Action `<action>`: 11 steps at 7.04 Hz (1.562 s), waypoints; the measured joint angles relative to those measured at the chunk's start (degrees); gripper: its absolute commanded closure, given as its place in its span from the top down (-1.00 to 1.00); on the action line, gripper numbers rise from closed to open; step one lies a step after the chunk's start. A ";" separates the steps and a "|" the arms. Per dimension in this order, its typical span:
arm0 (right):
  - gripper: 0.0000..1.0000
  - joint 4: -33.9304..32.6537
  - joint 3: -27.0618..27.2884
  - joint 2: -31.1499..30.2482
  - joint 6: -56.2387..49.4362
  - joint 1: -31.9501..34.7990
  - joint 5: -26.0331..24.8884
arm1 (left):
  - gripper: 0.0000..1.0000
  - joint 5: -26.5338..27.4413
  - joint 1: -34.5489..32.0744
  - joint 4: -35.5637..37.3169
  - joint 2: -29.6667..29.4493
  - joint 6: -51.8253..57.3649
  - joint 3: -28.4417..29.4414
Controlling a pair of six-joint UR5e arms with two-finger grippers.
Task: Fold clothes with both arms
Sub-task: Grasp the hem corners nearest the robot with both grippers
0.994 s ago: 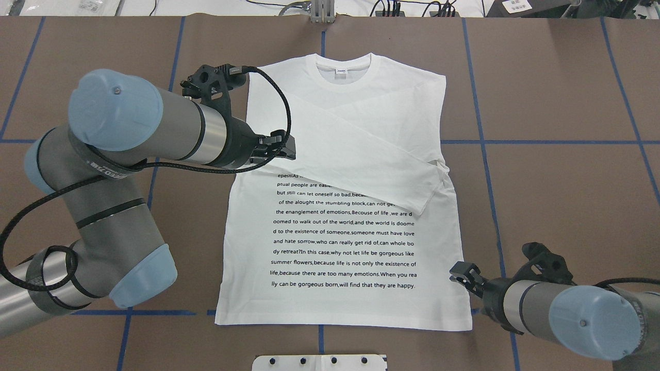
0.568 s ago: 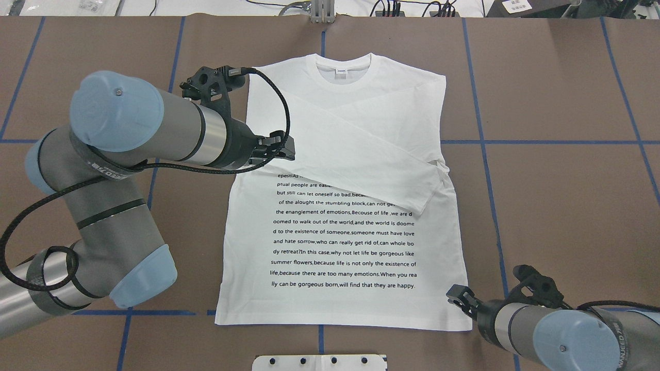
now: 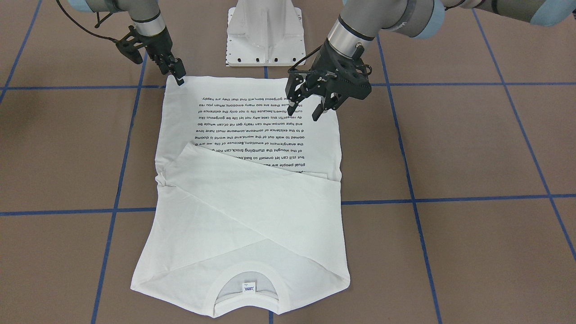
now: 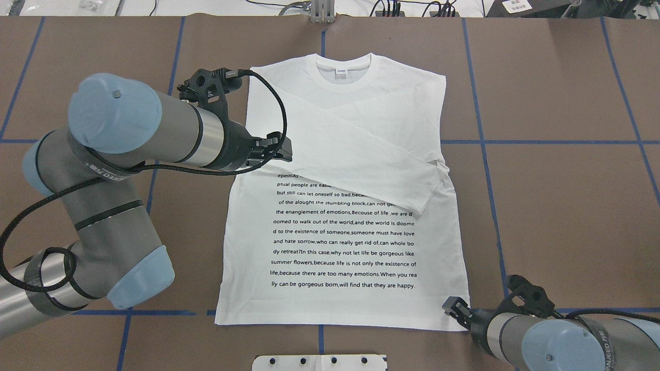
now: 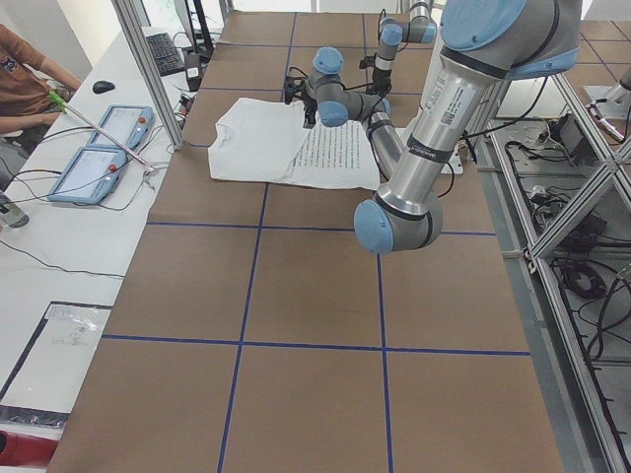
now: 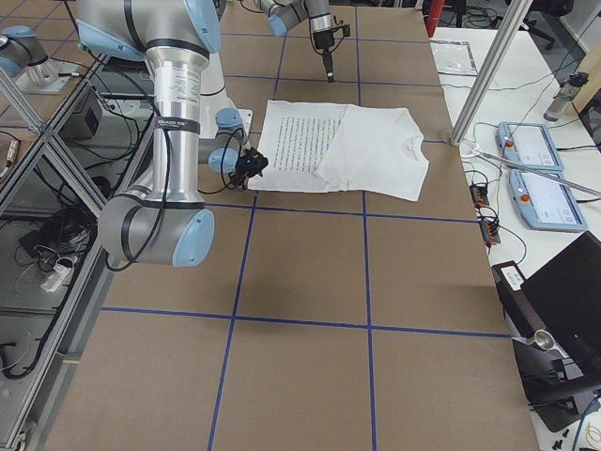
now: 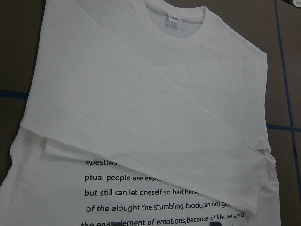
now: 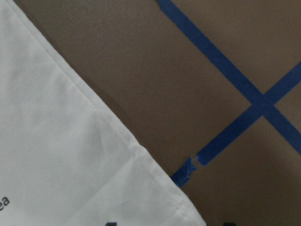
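Note:
The white long-sleeved shirt (image 4: 340, 242) lies flat on the brown table, printed text up, collar at the far side. Both sleeves are folded across the chest. My left gripper (image 4: 283, 149) hovers open above the shirt's left edge by the sleeve fold; in the front-facing view (image 3: 305, 112) its fingers stand apart and hold nothing. My right gripper (image 4: 447, 305) is at the shirt's near right hem corner, also seen in the front-facing view (image 3: 180, 80). The right wrist view shows that hem corner (image 8: 56, 155) with two dark fingertips spread at the bottom edge, so it is open.
The white pedestal base (image 3: 265, 31) stands at the near table edge behind the shirt's hem. Blue tape lines (image 4: 484, 154) cross the brown table. A side table with tablets (image 5: 99, 148) and an aluminium post (image 5: 148, 69) lies beyond the far edge.
My right gripper has moved back toward the robot and slightly inward, down to the shirt's near right hem corner. My left gripper has drifted slightly left and stays open.

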 measured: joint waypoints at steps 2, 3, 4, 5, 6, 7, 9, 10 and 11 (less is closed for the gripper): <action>-0.99 0.00 -0.07 0.04 0.00 -0.54 -0.01 | 0.38 0.00 0.00 -0.04 0.41 -0.02 -0.16; -1.00 0.00 -0.07 0.06 0.26 -0.62 0.00 | 0.38 0.00 0.00 -0.07 0.45 0.00 -0.19; -1.00 -0.03 -0.06 0.02 0.65 -0.61 0.01 | 0.38 0.00 0.00 -0.08 0.48 0.01 -0.19; -1.00 -0.08 -0.03 -0.09 0.85 -0.58 0.07 | 0.38 0.00 0.00 -0.09 0.49 0.02 -0.19; -1.00 -0.14 0.09 -0.25 0.92 -0.50 0.13 | 0.38 0.00 0.00 -0.07 0.49 0.00 -0.20; -1.00 -0.20 0.31 -0.41 0.95 -0.39 0.15 | 0.38 -0.04 0.00 -0.02 0.48 -0.10 -0.20; -1.00 -0.42 2.28 -0.73 0.96 -0.12 0.17 | 0.37 -2.13 0.77 1.04 2.25 -4.68 -0.32; -1.00 -0.46 3.29 -0.81 0.97 -0.05 0.17 | 0.37 -2.74 2.39 1.33 5.45 -7.87 -1.64; -1.00 -0.46 4.04 -0.82 0.97 0.02 0.22 | 0.36 -1.73 5.83 1.46 9.25 -11.12 -2.61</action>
